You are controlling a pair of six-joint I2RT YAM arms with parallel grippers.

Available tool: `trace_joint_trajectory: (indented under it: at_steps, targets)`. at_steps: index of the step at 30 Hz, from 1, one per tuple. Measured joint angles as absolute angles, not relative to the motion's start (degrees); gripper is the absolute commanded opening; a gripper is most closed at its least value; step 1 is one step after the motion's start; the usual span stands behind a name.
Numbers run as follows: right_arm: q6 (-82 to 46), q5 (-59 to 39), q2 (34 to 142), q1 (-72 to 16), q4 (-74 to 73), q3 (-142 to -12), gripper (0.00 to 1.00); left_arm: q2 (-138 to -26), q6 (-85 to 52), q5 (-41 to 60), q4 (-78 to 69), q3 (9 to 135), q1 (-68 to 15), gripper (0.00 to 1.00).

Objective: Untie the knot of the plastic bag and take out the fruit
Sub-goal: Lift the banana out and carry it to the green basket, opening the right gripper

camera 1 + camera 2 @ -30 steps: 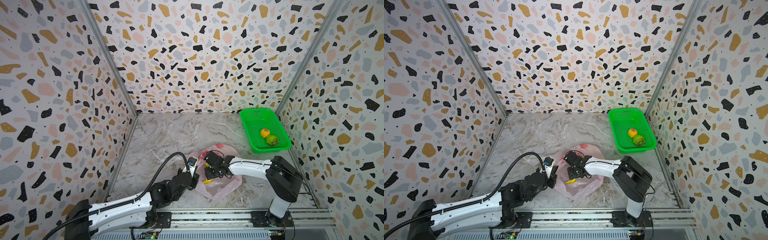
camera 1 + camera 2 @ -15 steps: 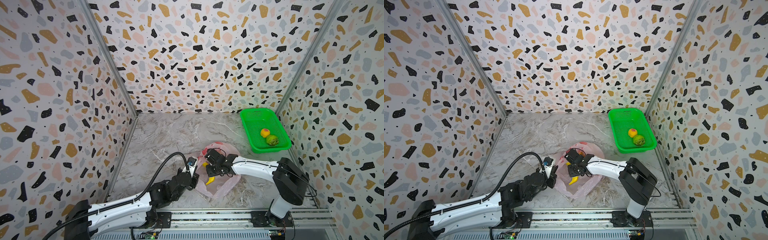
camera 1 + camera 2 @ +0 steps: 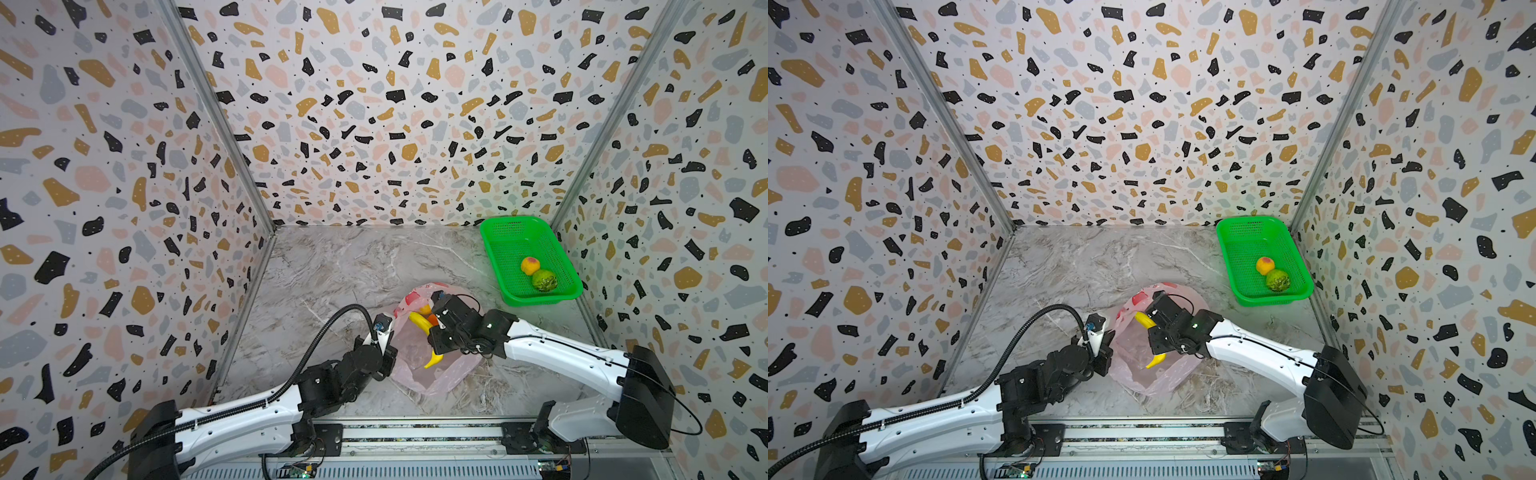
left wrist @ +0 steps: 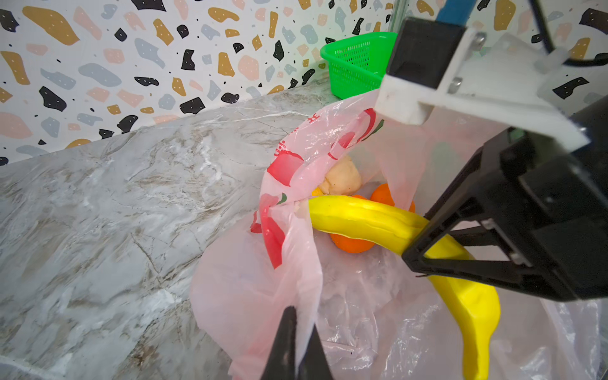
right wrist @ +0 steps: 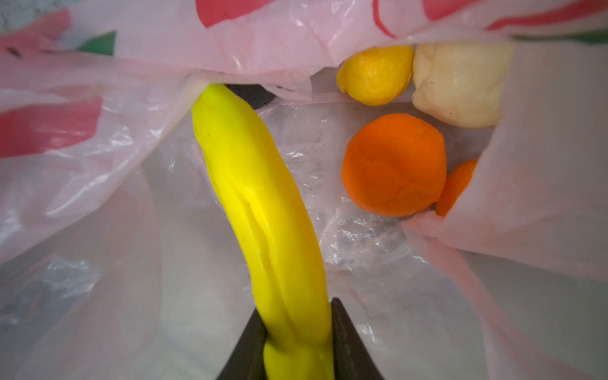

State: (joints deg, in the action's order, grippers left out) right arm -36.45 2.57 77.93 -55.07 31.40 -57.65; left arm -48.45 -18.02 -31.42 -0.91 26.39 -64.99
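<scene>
The right gripper [image 5: 297,309] had its jaws part-closed on the banana [image 5: 260,197] inside the open plastic bag [image 4: 246,296]. The left gripper [image 4: 301,320], fully closed, pinched the bag's rim. The lift should exit straight through the mouth, clear of film, toward the green basket [image 3: 498,232].

The grey-white, marble-veined flat surface [image 3: 353,266] shows in both top views [image 3: 1084,257] as a slab running back to the speckled walls, most of it bare. Directly on it, near the front edge and about midway across, lies a thin crinkly translucent pink plastic bag with red printed marks [image 3: 413,365] [image 4: 250,296], crumpled, with its mouth open upward and its near side standing up. In the far right corner stands a rigid bright green perforated plastic basket [image 3: 511,245] [image 3: 1246,243], rectangular, set slightly askew just beside the right wall and apart from the bag, with bare surface between them.
</scene>
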Motion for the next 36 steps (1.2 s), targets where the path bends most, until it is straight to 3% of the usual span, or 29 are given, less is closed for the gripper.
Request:
trace_joint_trajectory:
  at_steps: [13,17,25,30,36]
  targets:
    - [-35.2,2.1,70.0,-52.4,39.7,-66.1,0.23,-48.7,-18.0,-31.9,-0.3,26.4,-65.0,0.0]
    - [-32.7,1.4,68.0,-43.7,39.9,-70.7,0.23,-48.7,-18.0,-31.9,-0.3,26.4,-65.0,0.0]
    - [-25.1,-3.1,69.3,-17.9,36.9,-71.7,0.23,-48.7,-17.5,-31.6,-0.4,26.4,-65.0,0.0]
    - [-22.5,-4.3,76.3,-7.0,31.0,-71.7,0.23,-48.6,-17.3,-30.9,-0.5,26.4,-65.0,0.0]
    - [-20.3,-2.0,88.9,-0.2,25.6,-72.5,0.23,-48.3,-17.1,-30.5,-0.4,26.4,-65.0,0.0]
